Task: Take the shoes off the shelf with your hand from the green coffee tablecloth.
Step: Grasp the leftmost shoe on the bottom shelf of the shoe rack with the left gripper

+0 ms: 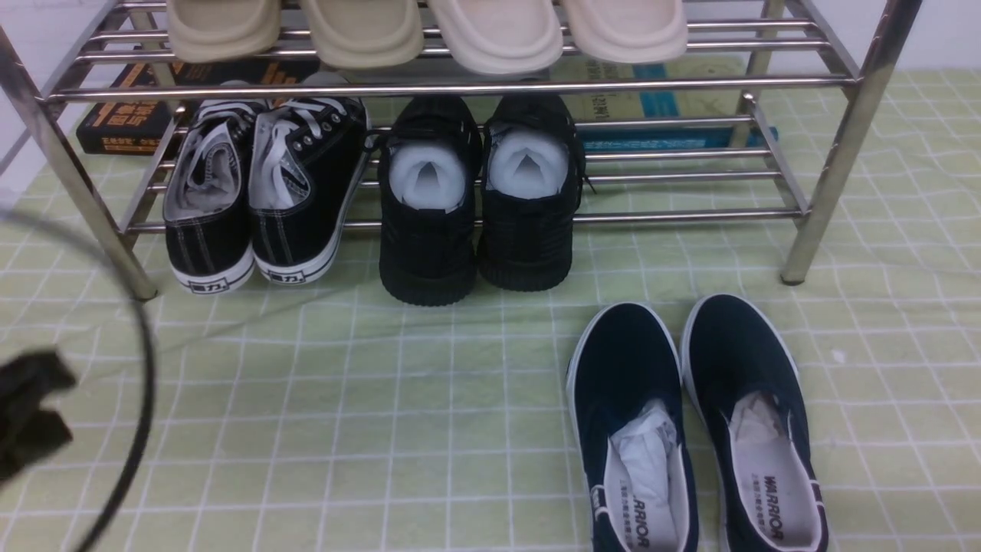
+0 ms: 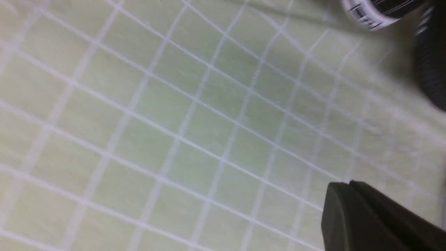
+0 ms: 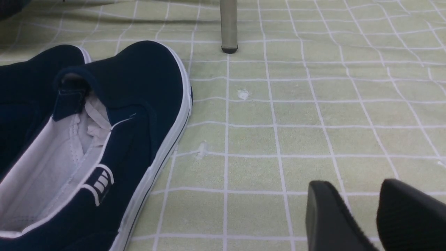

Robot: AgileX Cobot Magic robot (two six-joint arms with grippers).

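Note:
The shoes, black canvas lace-up sneakers [image 1: 253, 199] with white laces and soles, stand on the lower tier of the steel-tube shelf [image 1: 835, 146] at its left end, heels towards me. A white sole edge shows blurred in the left wrist view [image 2: 369, 14]. My left gripper [image 1: 31, 418] is a blurred black shape at the far left over the green checked tablecloth [image 1: 383, 399], well short of the shoes. In its wrist view [image 2: 343, 186] the fingers are pressed together and empty. My right gripper [image 3: 355, 188] is open and empty over bare cloth, and is outside the front view.
All-black knit sneakers [image 1: 475, 222] stuffed with white paper stand beside the shoes. Navy slip-ons [image 1: 690, 429] lie on the cloth at front right, also in the right wrist view [image 3: 104, 139]. Beige slippers [image 1: 429, 31] fill the top tier. Books [image 1: 123, 115] lie behind. A shelf leg [image 3: 229, 28] stands ahead.

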